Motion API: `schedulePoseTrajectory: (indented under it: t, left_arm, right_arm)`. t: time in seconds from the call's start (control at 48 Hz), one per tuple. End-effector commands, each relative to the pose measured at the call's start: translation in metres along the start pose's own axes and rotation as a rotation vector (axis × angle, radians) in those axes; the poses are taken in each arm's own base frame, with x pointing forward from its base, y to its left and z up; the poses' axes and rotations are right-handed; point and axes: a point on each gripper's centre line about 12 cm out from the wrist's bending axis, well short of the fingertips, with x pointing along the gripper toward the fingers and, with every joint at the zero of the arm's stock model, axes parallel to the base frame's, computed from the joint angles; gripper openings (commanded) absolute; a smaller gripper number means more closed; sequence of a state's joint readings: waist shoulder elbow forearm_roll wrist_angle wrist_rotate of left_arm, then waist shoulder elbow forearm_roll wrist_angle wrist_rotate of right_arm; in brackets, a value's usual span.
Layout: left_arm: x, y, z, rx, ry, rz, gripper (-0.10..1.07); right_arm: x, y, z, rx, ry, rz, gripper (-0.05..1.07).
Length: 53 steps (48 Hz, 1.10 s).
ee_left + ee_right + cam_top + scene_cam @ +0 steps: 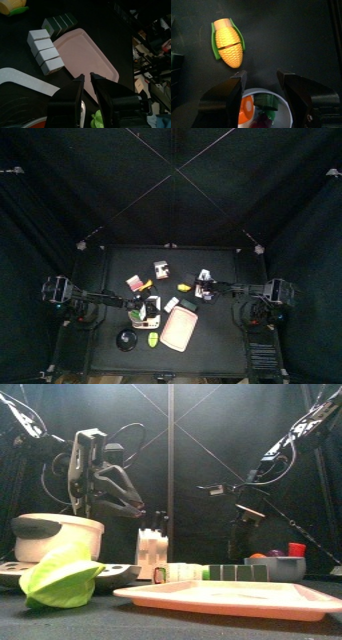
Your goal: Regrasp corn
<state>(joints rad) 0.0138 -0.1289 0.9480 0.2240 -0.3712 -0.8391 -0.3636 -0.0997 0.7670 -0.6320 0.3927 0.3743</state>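
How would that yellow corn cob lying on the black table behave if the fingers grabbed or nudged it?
The corn looks like a bumpy, moulded toy, so probably stiff and light. Its rounded, tapering body could roll if pushed from the side, though the green husk along it may slow that. Its glossy surface might slip between hard fingers.

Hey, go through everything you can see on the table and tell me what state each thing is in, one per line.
Corn: lying flat on the black table, free, nothing gripping it.
Right gripper: fingers open, near the corn, empty.
Left gripper: fingers apart, nothing between them, near the pink tray.
Pink tray: flat, empty where visible.
White blocks: in a row beside the tray.
Small bowl: upright, holding colourful pieces.
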Motion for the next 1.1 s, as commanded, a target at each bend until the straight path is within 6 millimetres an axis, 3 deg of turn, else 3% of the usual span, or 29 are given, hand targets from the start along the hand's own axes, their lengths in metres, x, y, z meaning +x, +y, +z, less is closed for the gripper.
schedulePoseTrajectory:
  t: [0.0, 0.25, 0.604, 0.854, 1.083]
  left_arm:
    - [-0.002, -0.003, 0.006, 0.005, -0.015, -0.007, 0.63]
    - [-0.002, -0.003, 0.007, 0.006, -0.014, -0.004, 0.64]
    - [-0.003, 0.002, 0.004, 0.001, -0.008, 0.008, 0.64]
    - [-0.003, 0.001, 0.004, 0.001, -0.008, 0.008, 0.63]
    - [-0.003, 0.002, 0.004, 0.000, -0.009, 0.009, 0.63]
  right_arm:
    - [-0.012, 0.000, 0.014, 0.016, -0.030, 0.027, 0.89]
    - [-0.007, 0.011, 0.025, -0.050, -0.016, 0.097, 0.96]
    - [0.032, 0.025, 0.030, -0.241, 0.184, 0.069, 0.97]
    - [0.038, 0.027, 0.042, -0.284, 0.153, 0.055, 0.97]
    - [0.047, 0.029, 0.039, -0.290, 0.144, 0.065, 0.96]
